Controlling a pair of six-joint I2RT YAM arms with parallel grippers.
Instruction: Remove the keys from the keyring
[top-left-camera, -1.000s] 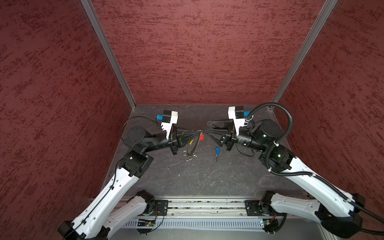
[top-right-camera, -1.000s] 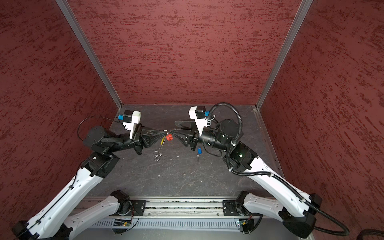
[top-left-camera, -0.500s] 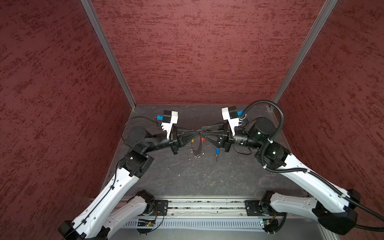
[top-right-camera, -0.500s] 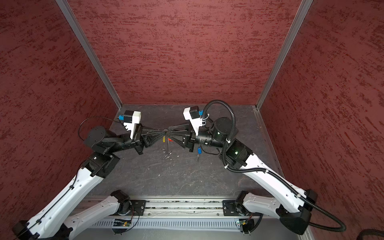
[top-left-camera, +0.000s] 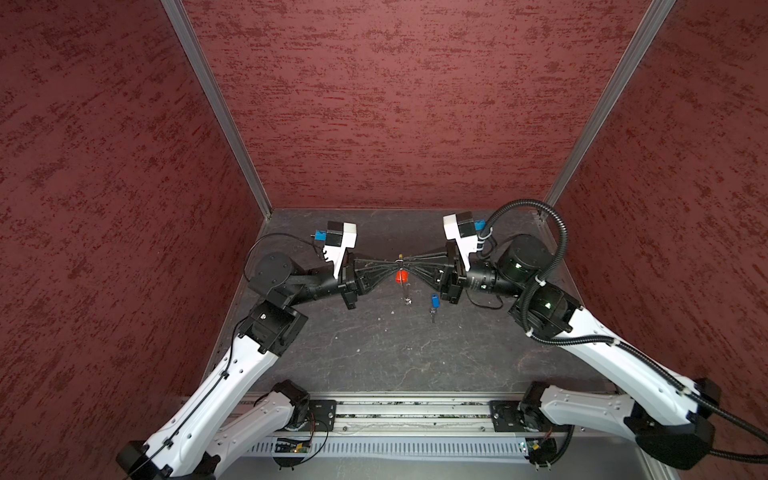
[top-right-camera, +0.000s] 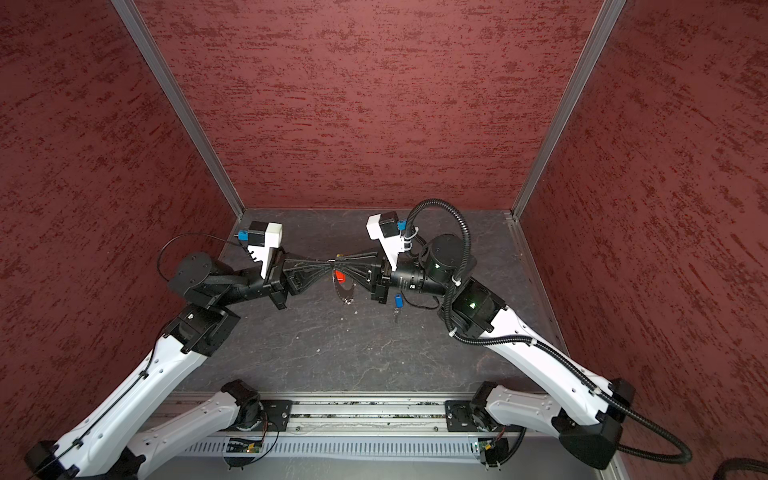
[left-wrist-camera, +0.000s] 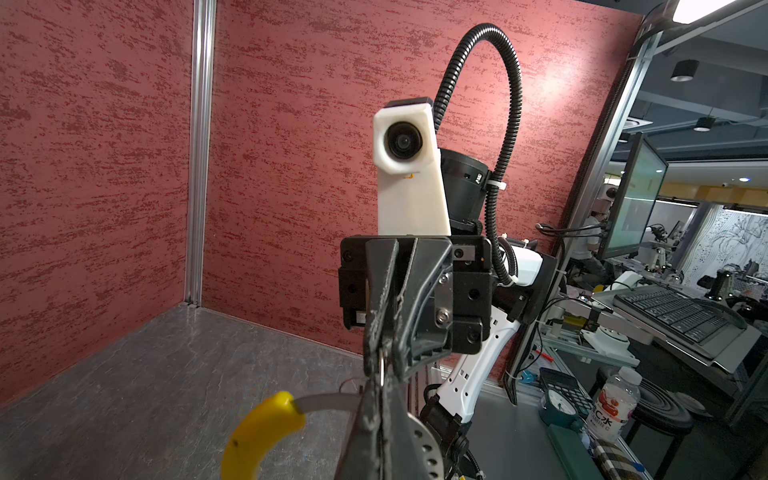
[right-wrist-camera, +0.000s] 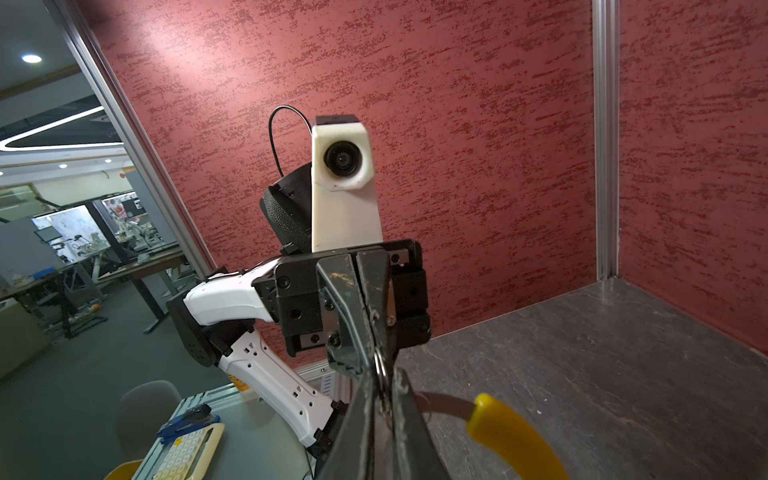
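Note:
Above the middle of the table my left gripper (top-left-camera: 394, 262) and right gripper (top-left-camera: 406, 262) meet tip to tip in both top views. Both are shut on the keyring (top-right-camera: 347, 291), pinching a silver split ring (left-wrist-camera: 381, 370) between them. The ring's yellow sleeve (left-wrist-camera: 257, 432) curves out beside my left fingers, and in the right wrist view the yellow sleeve (right-wrist-camera: 511, 436) shows beside my right fingers. A red-headed key (top-left-camera: 401, 276) hangs just under the pinch, and the thin loop dangles below it. A blue-headed key (top-left-camera: 434, 301) lies on the table, apart from the ring, near the right wrist.
Maroon walls (top-left-camera: 374, 104) close in the dark table (top-left-camera: 374, 353) on three sides. A metal rail (top-left-camera: 415, 409) with both arm bases runs along the front edge. The right arm's ribbed cable (top-left-camera: 557, 232) arches near the back right corner.
My right gripper moved left to meet the left gripper and shut on the ring. The red key and hanging loop swung toward the middle. The blue key has not moved.

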